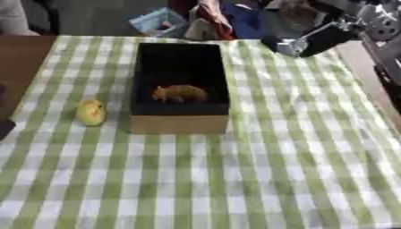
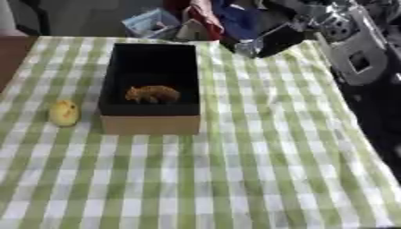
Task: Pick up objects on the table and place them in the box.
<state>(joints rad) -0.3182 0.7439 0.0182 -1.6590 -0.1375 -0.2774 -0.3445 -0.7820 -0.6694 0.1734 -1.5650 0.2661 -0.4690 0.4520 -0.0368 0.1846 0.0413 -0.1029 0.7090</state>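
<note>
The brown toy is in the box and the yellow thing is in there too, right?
Not quite. The brown toy is in the box, but the yellow thing lies outside it, on the checked cloth beside the box's left wall. The left eye view shows this.

The table (image 1: 258, 179) is covered by a green-and-white checked cloth (image 1: 313, 134); a pale blue item (image 2: 153, 22) is seen beyond its far edge

You have a green-and-white checked cloth (image 1: 258, 170) under everything. Your box (image 1: 178, 123) is tan cardboard outside and black inside, holding a golden-brown object (image 1: 180, 93). The small fruit-like piece (image 1: 91, 112) just left of it is yellow. Your right hand (image 2: 266, 41) is black and silver.
</note>
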